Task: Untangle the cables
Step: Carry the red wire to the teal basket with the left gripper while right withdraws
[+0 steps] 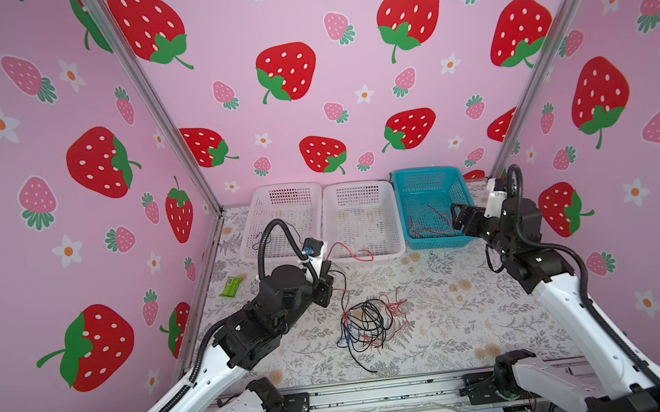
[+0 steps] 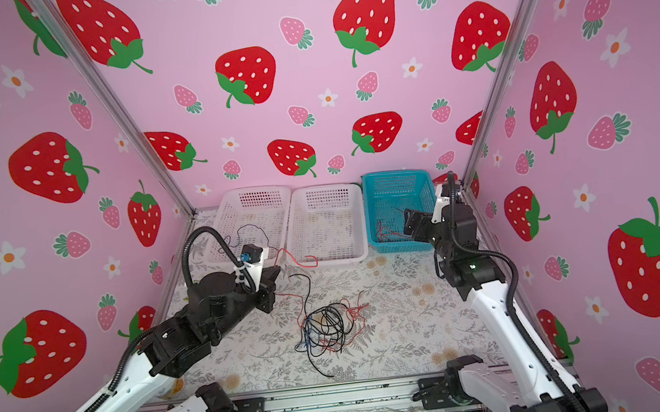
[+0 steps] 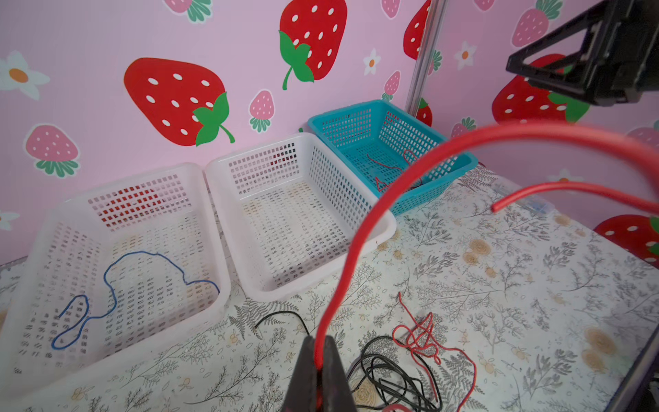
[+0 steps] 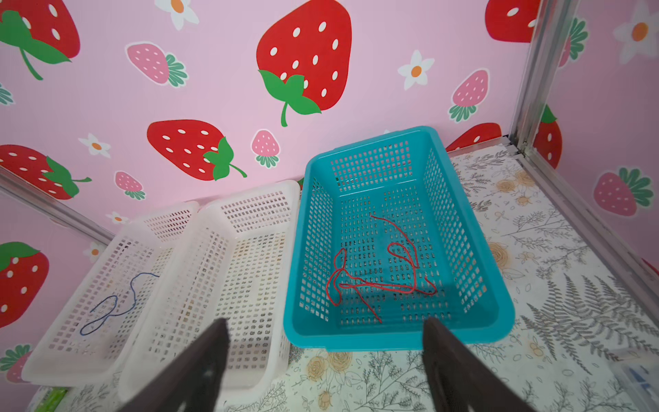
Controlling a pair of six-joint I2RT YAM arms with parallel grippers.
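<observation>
1. Left gripper [image 3: 318, 342]: jaws clenched on a red cable [image 3: 360, 228]. The strand rises from between the tips, arches up and ahead of them, and its free end hangs in the air off to one side.
2. Right gripper [image 4: 325, 323]: jaws spread wide, nothing between them. It hangs over the near wall of the teal basket [image 4: 356, 339].
3. A second red cable [image 4: 371, 285] lies loose on the teal basket's floor, ahead of and below the open right jaws and clear of them.
4. The tangle [image 1: 367, 322] of black, red and blue cables sits on the table, below and just beside the left jaws and well apart from the right jaws.
5. A blue cable [image 3: 110, 289] lies alone in the far white basket [image 3: 217, 257]. The middle white basket [image 3: 285, 292], ahead of the left jaws, looks empty.
6. Step in hand, as I judge it: sorting by colour, with the left arm drawing one red strand out of the heap.
7. I cannot tell whether the lower run of the held strand is free of the tangle.
8. The next move calls for lifting the strand up and away until it comes free, watching for black loops dragged along, then passing it across to the teal basket. The open right jaws look well placed to take it.
</observation>
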